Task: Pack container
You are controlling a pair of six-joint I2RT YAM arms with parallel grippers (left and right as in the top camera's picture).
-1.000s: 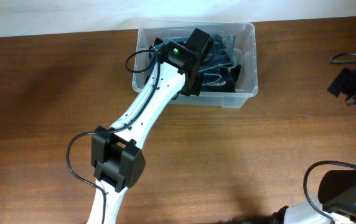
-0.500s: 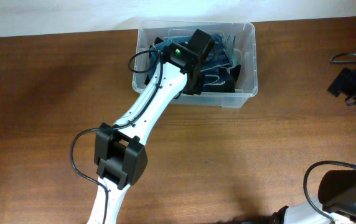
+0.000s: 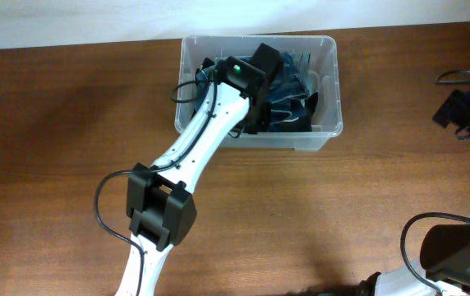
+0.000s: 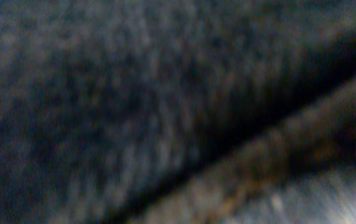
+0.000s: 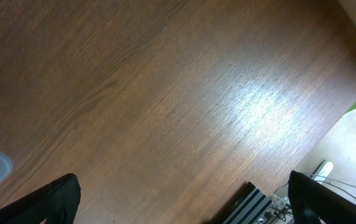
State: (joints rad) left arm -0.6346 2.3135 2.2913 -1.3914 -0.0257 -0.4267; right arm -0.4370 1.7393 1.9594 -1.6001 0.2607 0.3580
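Here, container (image 3: 327,125): clear bin at the far side of the surface (image 3: 54,148), near the middle, holding dark blue cloth (image 3: 292,103).
Step in hand: judged to be the packing itself, the cloth being pressed or tucked down.
Left tool (image 3: 268,66): reaching into the bin among the cloth; its grip cannot be told.
Next move: likely calls for lifting clear without dragging cloth out.
Left wrist view: only blurred dark fabric, very close.
Right tool (image 5: 178,205): spread wide, grasping nothing, above bare wood.
Overhead: shows most of the bin's outline.
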